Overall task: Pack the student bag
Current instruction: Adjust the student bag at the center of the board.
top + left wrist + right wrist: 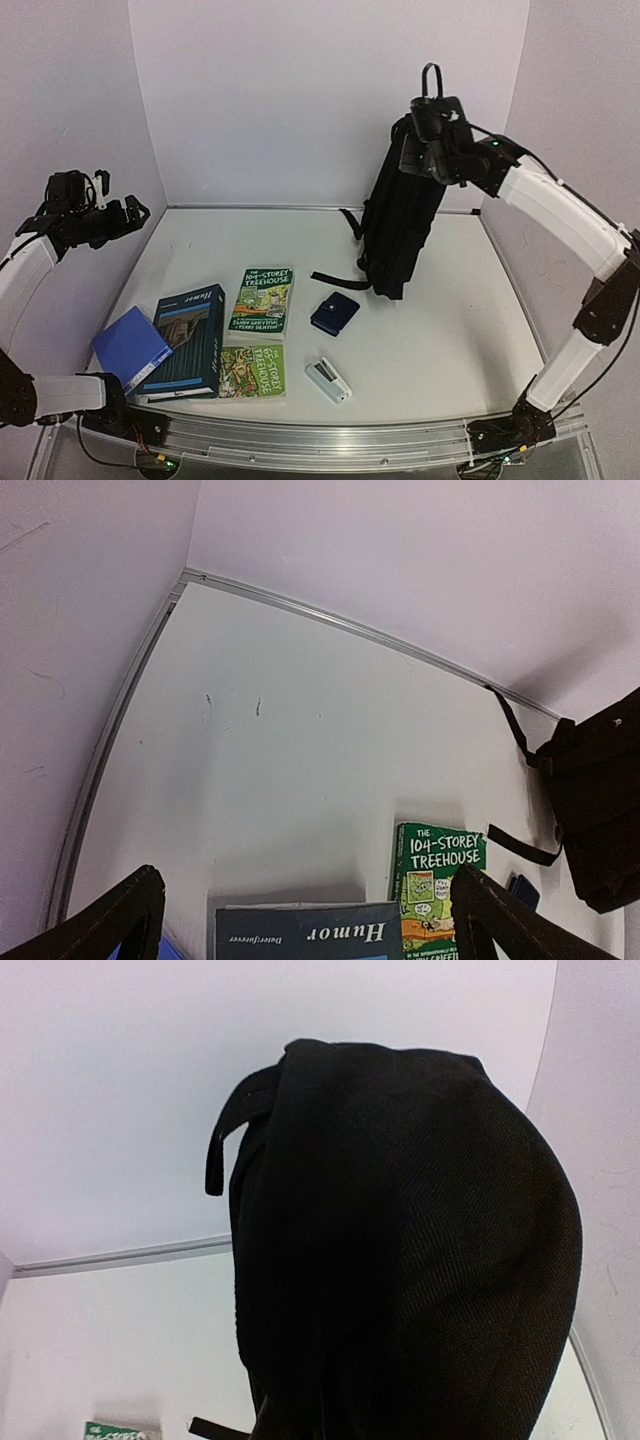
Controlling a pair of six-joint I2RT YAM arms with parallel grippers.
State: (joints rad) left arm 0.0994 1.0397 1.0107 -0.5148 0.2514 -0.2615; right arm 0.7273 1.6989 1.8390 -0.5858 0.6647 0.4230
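The student bag (400, 225), a large black backpack, stands upright at the back right of the table. My right gripper (428, 135) is at the bag's top and shut on its fabric. In the right wrist view the black bag (400, 1260) fills the middle of the frame and hides the fingers. My left gripper (125, 215) hangs open high over the left edge, holding nothing. In the left wrist view that gripper (305, 920) shows only its two black fingertips (135, 910) wide apart at the bottom corners.
Near the front left lie a blue notebook (130, 347), a dark "Humor" book (190, 335) and two green Treehouse books (263, 300) (253, 370). A dark-blue wallet (334, 313) and a white stapler (328, 380) lie mid-table. Bag straps (340, 280) trail onto the table.
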